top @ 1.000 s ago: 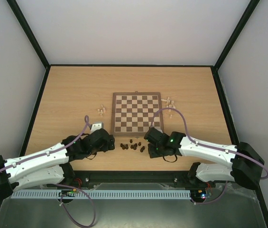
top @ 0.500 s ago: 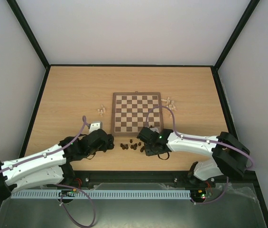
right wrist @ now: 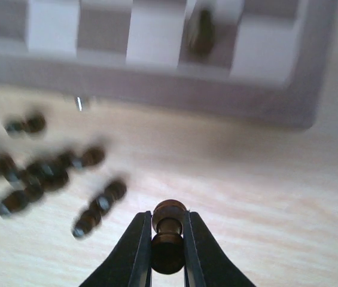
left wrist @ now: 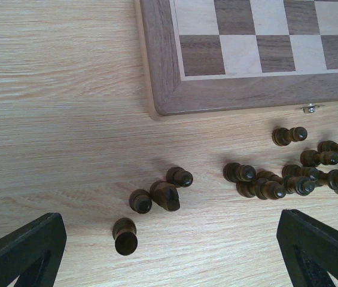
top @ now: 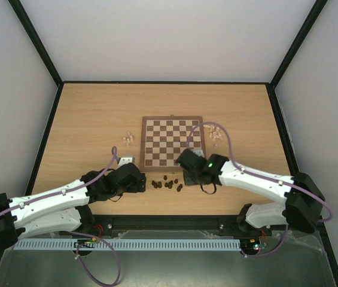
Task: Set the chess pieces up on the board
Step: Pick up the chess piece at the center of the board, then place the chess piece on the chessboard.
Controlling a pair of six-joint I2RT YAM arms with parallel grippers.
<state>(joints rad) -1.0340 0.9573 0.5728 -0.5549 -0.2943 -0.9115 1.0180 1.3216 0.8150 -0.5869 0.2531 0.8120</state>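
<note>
Chess pieces (left wrist: 270,190) lie loose by the board (left wrist: 246,98). We see our right gripper (right wrist: 167,221) pinching one dark piece (right wrist: 168,252), and our left gripper (left wrist: 169,251) spread wide.

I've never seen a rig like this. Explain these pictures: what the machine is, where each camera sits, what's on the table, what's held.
Two robot arms are bolted at the near edge of the table, each ending in a two-finger gripper. The wide picture looks from above and behind them; the other two come from cameras on the wrists. On the table lies a chessboard, with dark pieces scattered before it and pale pieces at either side. The left gripper hangs open over the dark pieces, empty. The right gripper is shut on one dark piece, above the table before the board.
</note>
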